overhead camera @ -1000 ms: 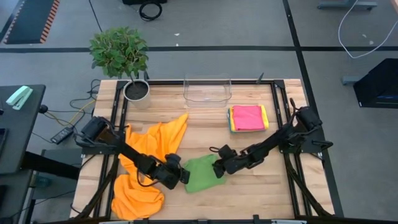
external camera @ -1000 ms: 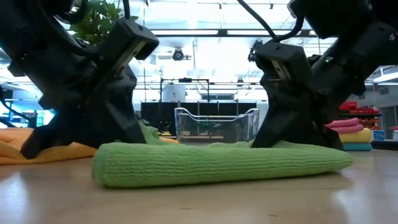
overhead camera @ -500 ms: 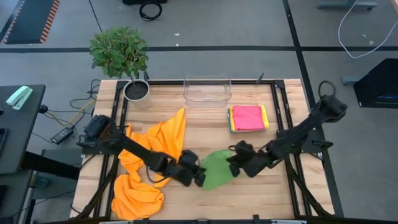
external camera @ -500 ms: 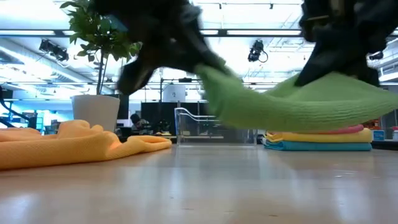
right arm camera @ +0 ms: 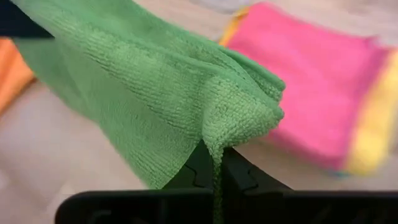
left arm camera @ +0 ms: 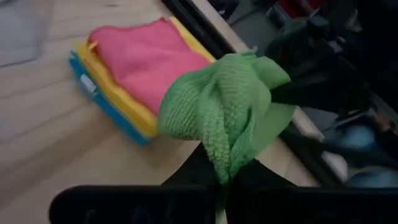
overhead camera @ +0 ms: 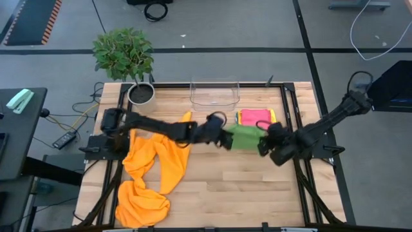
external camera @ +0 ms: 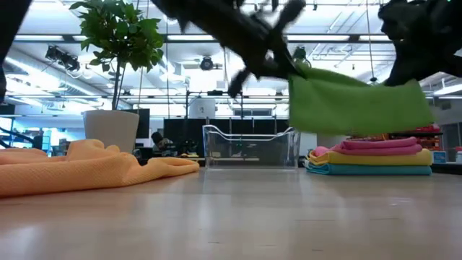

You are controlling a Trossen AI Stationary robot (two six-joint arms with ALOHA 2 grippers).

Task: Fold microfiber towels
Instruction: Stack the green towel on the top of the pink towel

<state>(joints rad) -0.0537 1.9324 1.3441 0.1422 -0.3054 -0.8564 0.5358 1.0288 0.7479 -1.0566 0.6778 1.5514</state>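
Green towel (overhead camera: 245, 136) airborne — left gripper (overhead camera: 226, 139) clamped on 1 end; right gripper (overhead camera: 264, 142) pinching other; beside folded stack (overhead camera: 256, 117).

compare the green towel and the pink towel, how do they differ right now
The green towel hangs in the air, pinched between the left hand and the right hand; the pink towel lies on the table, topping a stack. The green one is folded over and draping; the pink one lies flat. Both are plain, soft cloths of similar knit.
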